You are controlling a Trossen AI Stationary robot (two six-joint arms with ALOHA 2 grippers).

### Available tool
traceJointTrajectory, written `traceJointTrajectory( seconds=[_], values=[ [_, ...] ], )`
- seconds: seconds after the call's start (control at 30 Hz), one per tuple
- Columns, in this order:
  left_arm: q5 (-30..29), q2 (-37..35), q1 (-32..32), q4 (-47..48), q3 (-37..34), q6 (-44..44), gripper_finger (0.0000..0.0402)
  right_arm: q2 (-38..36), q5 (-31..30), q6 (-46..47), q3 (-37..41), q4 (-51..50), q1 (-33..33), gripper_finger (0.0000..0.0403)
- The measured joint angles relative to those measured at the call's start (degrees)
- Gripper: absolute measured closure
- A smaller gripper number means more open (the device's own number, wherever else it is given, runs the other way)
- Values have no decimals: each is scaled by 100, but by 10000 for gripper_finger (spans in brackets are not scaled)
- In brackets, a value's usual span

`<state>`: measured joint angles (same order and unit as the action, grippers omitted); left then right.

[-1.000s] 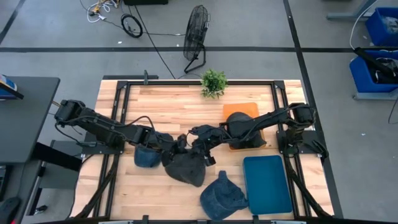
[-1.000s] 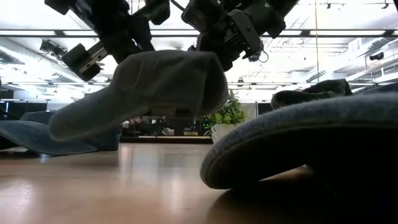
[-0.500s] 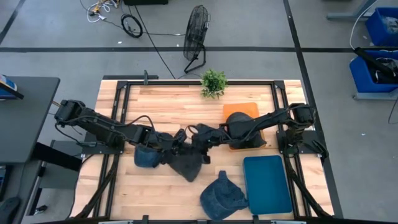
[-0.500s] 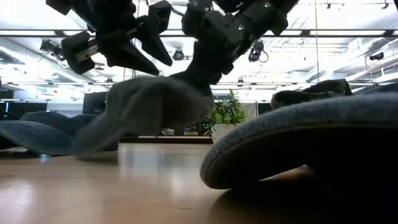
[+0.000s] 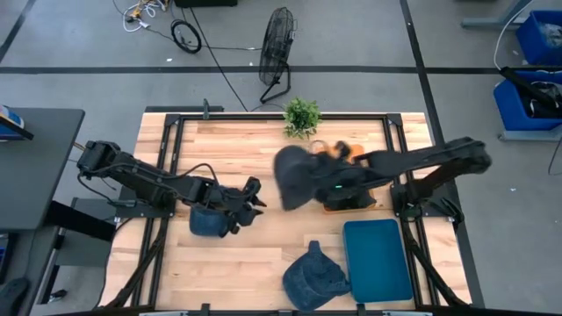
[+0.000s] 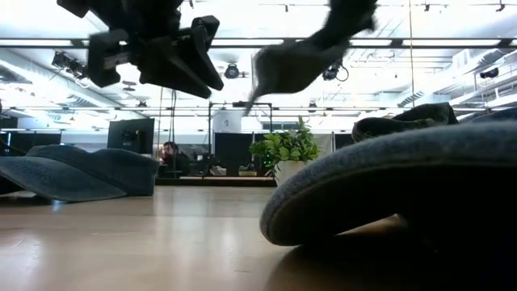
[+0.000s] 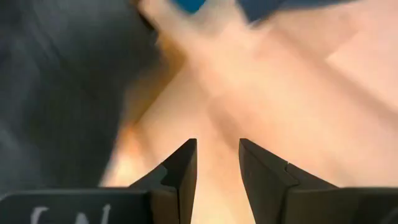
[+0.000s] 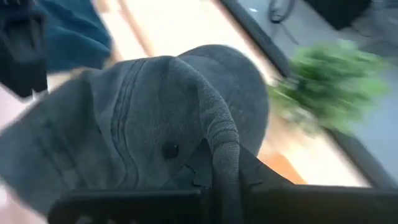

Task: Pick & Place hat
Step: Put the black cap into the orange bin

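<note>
Our right gripper (image 8: pixel 217 180) pinches the grey hat (image 5: pixel 299 178) by one fold; it may slip. Left gripper (image 7: pixel 216 163) hangs narrowly open, empty.

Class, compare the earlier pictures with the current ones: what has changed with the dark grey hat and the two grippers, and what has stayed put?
The left gripper has let go of the dark grey hat and hangs open. The right gripper, still shut on the hat, has carried it up and back toward the orange mat. The two blue hats, teal mat and plant stayed put.
</note>
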<state>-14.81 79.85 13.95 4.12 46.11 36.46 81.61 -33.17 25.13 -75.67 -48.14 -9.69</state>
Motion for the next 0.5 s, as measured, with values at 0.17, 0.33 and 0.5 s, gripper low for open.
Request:
traceJointTrajectory(
  seconds=[0.17,0.33,0.5],
  values=[
    [-634,0,-167,0,0,-23,280,-842,-422,906,171,-1547,87,389],
    [-791,0,-448,0,0,-287,280,-1266,-330,1611,959,-1930,270,389],
    [-791,0,-710,0,0,-286,280,-1338,53,1645,1911,-1556,480,389]
  ],
)
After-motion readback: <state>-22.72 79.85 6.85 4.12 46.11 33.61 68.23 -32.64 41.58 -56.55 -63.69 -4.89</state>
